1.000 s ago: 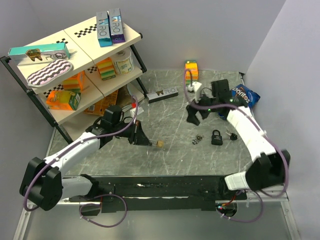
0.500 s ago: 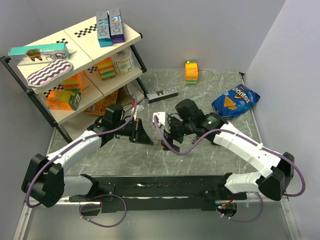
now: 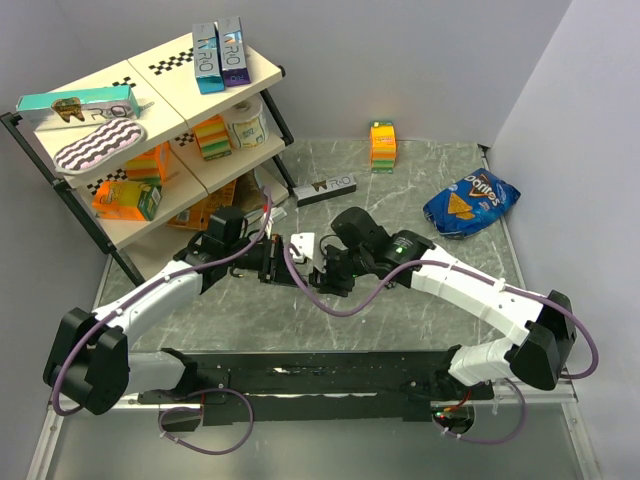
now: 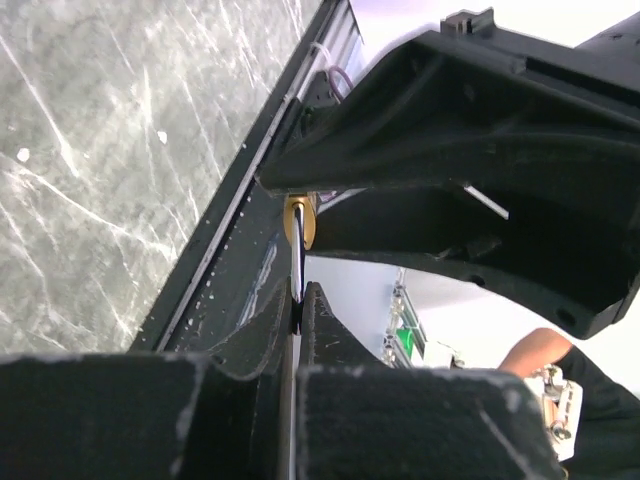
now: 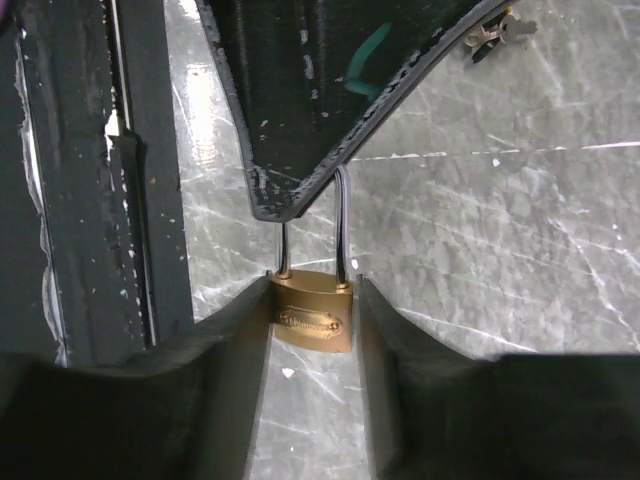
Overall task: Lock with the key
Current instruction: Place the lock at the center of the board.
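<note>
The left gripper (image 4: 297, 305) pinches the thin steel shackle of the lock (image 5: 313, 318), its jaws closed tight on the bar. The right gripper (image 5: 313, 297) faces it head-on near the middle of the grey marbled table (image 5: 480, 230). Its two fingers (image 5: 240, 340) press against either side of the brass body. The key (image 5: 497, 33) lies loose on the table, apart from both grippers, at the top edge of the right wrist view.
</note>
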